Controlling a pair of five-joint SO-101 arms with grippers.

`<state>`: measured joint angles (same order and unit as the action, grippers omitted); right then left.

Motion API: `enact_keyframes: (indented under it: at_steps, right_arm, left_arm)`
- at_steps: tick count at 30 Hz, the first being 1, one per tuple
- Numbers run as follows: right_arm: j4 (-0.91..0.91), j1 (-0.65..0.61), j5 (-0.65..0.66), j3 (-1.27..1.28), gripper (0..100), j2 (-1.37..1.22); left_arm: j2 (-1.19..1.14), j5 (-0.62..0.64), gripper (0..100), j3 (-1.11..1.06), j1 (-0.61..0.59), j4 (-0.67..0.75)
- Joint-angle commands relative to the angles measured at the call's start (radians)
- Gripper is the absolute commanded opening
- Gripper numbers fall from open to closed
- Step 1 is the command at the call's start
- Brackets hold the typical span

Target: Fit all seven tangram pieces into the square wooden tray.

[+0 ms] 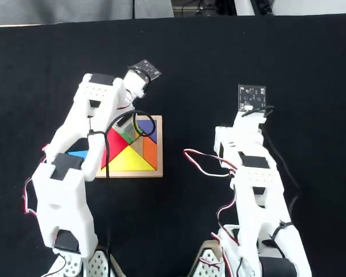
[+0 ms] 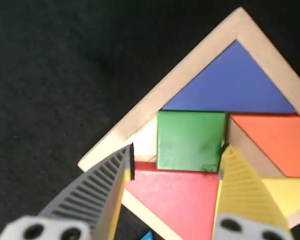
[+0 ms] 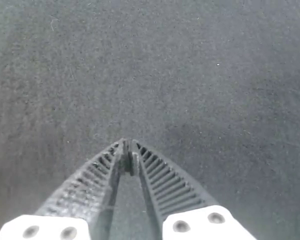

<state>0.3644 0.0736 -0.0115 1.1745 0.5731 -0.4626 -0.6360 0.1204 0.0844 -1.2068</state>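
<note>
Jaws of left gripper [image 2: 176,150] stand apart astride green square [image 2: 190,140] lying in wooden tray [image 2: 140,112], right gripper [image 3: 127,157] pinched together over black table [image 3: 215,75] well off; a crooked squeeze could, I reckon, ride square onto red triangle [image 2: 175,195], spoiling fit.

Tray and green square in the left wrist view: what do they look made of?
Tray: apparently bare pale wood, judging by the matte tan rim with no gloss. Green square: probably painted wood, given its flat opaque colour, crisp edges and a dark scuff near one corner. Plastic cannot be ruled out.
</note>
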Motion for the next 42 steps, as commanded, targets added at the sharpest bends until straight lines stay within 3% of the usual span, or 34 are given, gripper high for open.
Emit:
enact_keyframes:
  at_steps: [1,5,12,24,32,38,40,42]
  right_arm:
    - [-0.023,-0.017,0.011,-0.048,1.1,0.044]
    - [-0.023,-0.017,0.011,-0.048,1.1,0.044]
    - [-0.023,-0.017,0.011,-0.048,1.1,0.044]
    - [-0.023,-0.017,0.011,-0.048,1.1,0.044]
    - [-0.023,-0.017,0.011,-0.048,1.1,0.044]
    - [-0.023,-0.017,0.011,-0.048,1.1,0.041]
    - [-0.023,-0.017,0.011,-0.048,1.1,0.041]
    - [-0.023,-0.017,0.011,-0.048,1.1,0.041]
  left_arm:
    - [0.025,0.000,28,0.041,-0.004,0.002]
    - [0.069,0.002,28,0.142,-0.044,-0.054]
    - [-0.026,0.002,28,0.174,-0.156,0.029]
    - [-0.092,0.000,28,0.163,-0.122,0.020]
    - [-0.087,0.000,28,0.223,-0.125,-0.054]
    - [-0.028,0.000,28,0.406,-0.225,-0.161]
    - [-0.006,-0.089,28,0.441,-0.277,-0.226]
    - [0.011,-0.319,28,0.444,-0.323,-0.342]
